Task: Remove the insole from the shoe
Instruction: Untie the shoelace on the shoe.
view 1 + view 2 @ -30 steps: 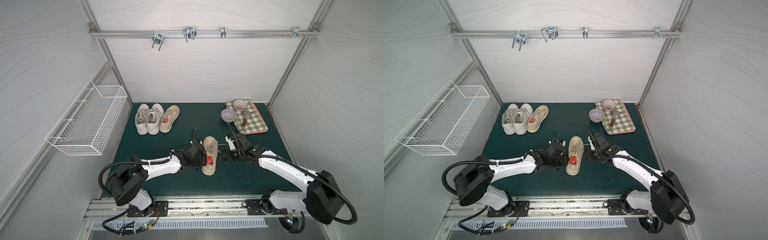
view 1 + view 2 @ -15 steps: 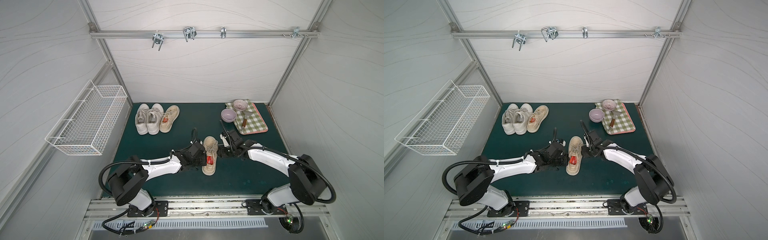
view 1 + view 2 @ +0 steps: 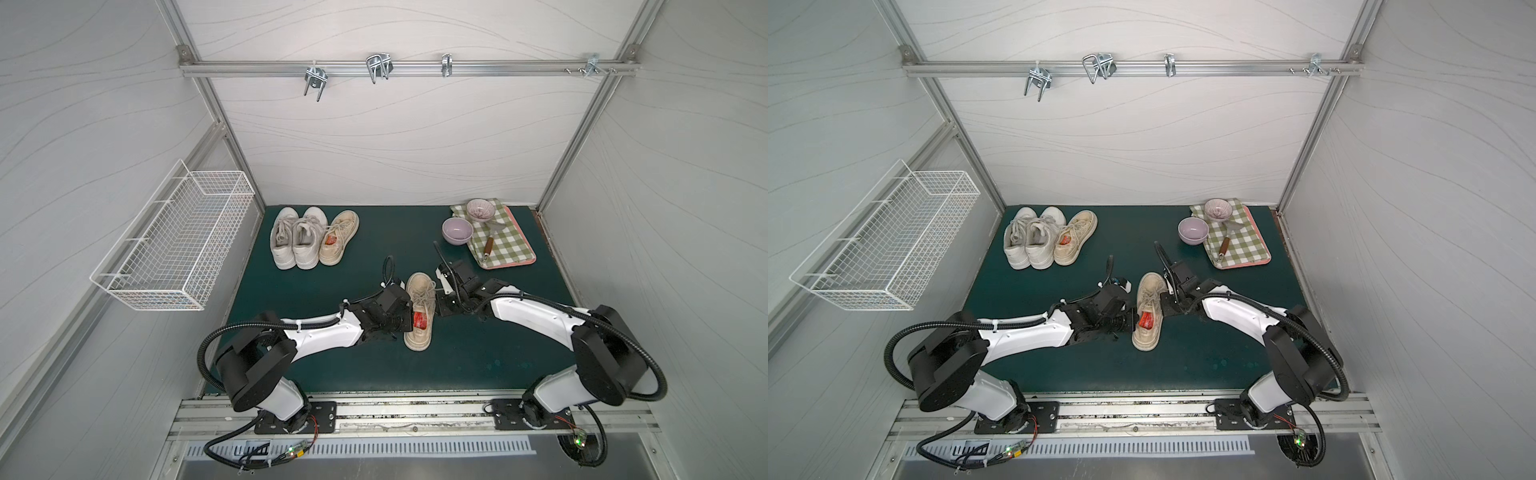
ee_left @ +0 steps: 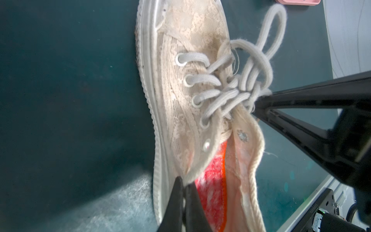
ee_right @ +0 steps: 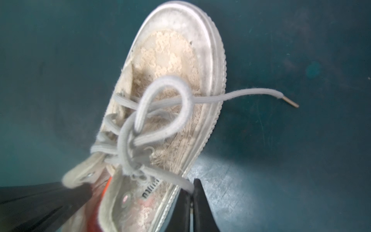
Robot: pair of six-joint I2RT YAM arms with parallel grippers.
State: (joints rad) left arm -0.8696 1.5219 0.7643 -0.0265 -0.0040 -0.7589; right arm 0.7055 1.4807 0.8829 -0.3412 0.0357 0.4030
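**Pinching the shoe's collar and a lace strand, insole not yet touched**

Beige lace shoe upright on its sole near the middle of the green counter, toe toward the back wall. Red-and-orange insole lying flat inside, only the heel part showing under the open collar, no edge lifted.

Left hand fully closed, nipping the collar rim on its own side of the shoe. Right hand closed too, a lace strand pinched between its tips beside the opposite side.

Handling, as a judgement:
- Probably a thin, light, floppy pad with a fabric face. Easy to bend, hard to damage, but likely to drag on the lining or be lightly stuck down.
- Best taken at the heel end, the one exposed part. Pinch the edge there and peel up and back rather than tugging straight.
- Soft lacy upper, giving way under a pull, and a light shoe. Expect sliding or lifting off the counter unless one hand keeps it pinned.
- Tied laces narrowing the throat, so the forefoot part will probably have to fold on the way out.
- One hand to be freed and reopened before any grasp inside.
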